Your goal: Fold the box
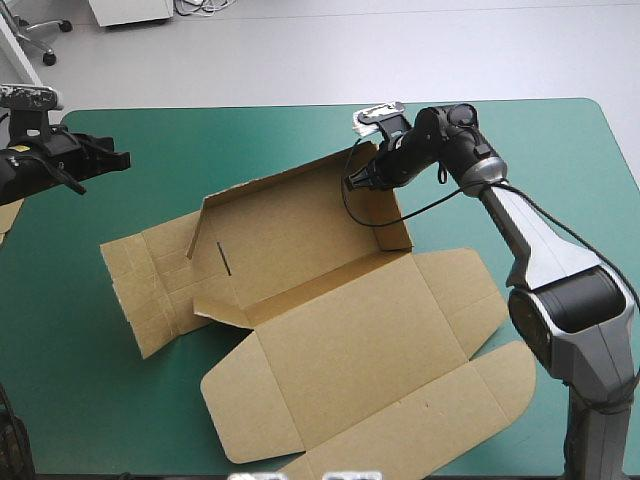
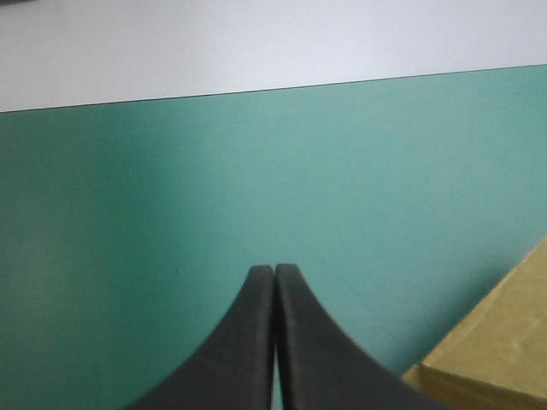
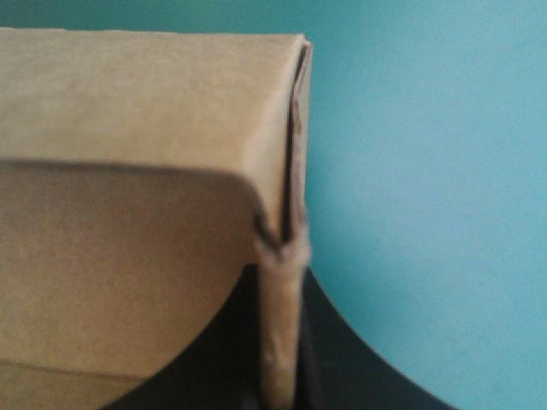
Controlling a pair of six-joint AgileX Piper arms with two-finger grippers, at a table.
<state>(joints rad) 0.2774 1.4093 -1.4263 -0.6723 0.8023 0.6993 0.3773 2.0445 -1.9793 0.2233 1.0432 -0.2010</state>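
Table (image 1: pixel 560 160): teal-green cover, and the work sits in its middle.

Box (image 1: pixel 330 340): the brown sheet is part-formed and lies centre table.
- You have the long far wall standing, with the right end wall raised against it.
- The left end panel lies flat and creased on the cover. One small flap at the near left of the base is tilted up.
- The lid panel and its rounded flaps lie flat toward the near edge.

Right gripper (image 1: pixel 355 182): your right arm reaches in from the right side to the far right corner of the box, where the two raised walls meet.
- In its wrist view the right gripper (image 3: pixel 282 282) is pinching board. The black fingers stand all but together, with an upright edge of the box (image 3: pixel 145 111) between them.
- That edge looks like two layers side by side, but the view is too close for you to be sure.

Left gripper (image 1: pixel 120 160): it sits over the far left of the table, well apart from the box.
- Its wrist view shows the left gripper (image 2: pixel 274 269) pressed together into one point with nothing in it. Bare cover lies ahead of it, and a corner of the box (image 2: pixel 500 342) is off to one side.

Spare board (image 1: pixel 8 215): a sliver shows at the table's left edge.
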